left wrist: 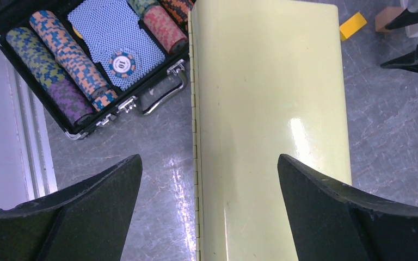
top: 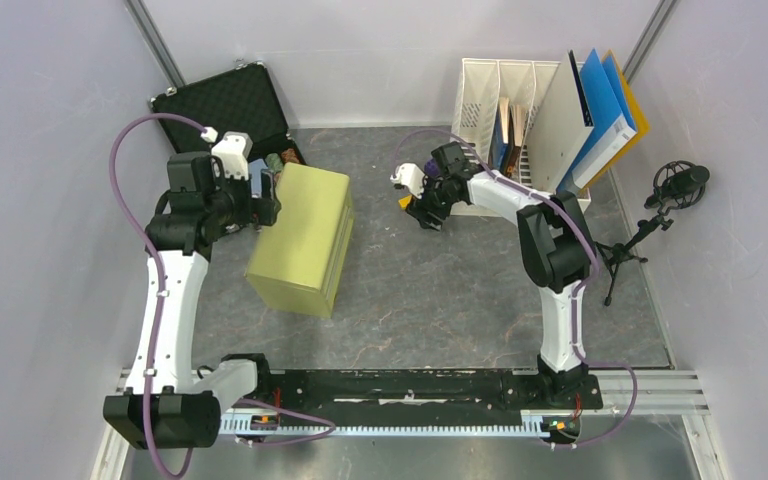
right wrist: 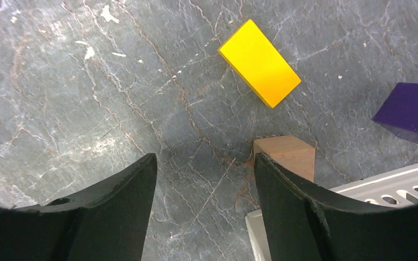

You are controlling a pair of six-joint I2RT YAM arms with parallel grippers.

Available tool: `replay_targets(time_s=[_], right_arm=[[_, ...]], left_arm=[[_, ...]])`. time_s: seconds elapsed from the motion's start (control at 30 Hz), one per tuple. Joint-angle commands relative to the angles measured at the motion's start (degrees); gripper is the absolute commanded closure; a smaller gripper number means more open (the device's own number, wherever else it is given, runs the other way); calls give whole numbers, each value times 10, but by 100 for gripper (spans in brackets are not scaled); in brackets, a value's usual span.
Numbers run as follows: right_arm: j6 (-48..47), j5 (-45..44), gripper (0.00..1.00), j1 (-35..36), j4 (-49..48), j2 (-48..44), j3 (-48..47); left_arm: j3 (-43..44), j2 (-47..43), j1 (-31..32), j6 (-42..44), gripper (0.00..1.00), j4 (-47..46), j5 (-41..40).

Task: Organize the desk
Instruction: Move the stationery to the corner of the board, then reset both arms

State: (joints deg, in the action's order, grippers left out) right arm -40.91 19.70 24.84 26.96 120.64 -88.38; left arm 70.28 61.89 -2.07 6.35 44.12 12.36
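Top external view shows a dark grey, veined tabletop (top: 440, 300) with two robot arms reaching over it from the near edge. The left pincer (left wrist: 209, 163) is spread wide and holds nothing; in the left wrist view it hangs over the near end of a yellow-green cabinet (left wrist: 266, 109), whose long axis runs straight away from the pincer, with one finger above the cabinet top and the other above bare tabletop beside its hinged edge. An open chip case (left wrist: 92, 60) lies further off to the left, just beside the cabinet. The right pincer (right wrist: 205, 163) is also open and empty, poised over bare tabletop near a white file rack (top: 482, 90) holding folders (top: 600, 110). In the right wrist view a yellow block (right wrist: 259, 63) lies flat ahead of the pincer and slightly to the right, its long axis slanting from upper left to lower right, so the jaws would likely need to turn to close across its short side. A wooden block (right wrist: 286, 155) sits just beside the finger on the right of that view, and a purple block (right wrist: 411, 111) lies further right. The right arm is nearer these loose blocks; the left arm is nearer the cabinet and chip case.
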Motion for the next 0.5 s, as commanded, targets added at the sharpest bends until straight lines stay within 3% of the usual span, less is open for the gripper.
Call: replay_targets(time_s=[0.0,0.33,0.4,0.43,0.47], right_arm=[[26,36,27,-7,-36,-71,17],[89,40,20,-16,-60,-221,67],[112,24,12,-25,-71,-253,89],[123,16,2,-31,-76,-272,101],[132,12,2,-37,-83,-287,116]], left_arm=[[30,6,2,-21,0,-32,-19],[13,23,1,-50,0,-97,-21],[6,22,1,-57,0,-119,-19],[4,22,1,-57,0,-130,-18],[3,22,1,-57,0,-140,-17]])
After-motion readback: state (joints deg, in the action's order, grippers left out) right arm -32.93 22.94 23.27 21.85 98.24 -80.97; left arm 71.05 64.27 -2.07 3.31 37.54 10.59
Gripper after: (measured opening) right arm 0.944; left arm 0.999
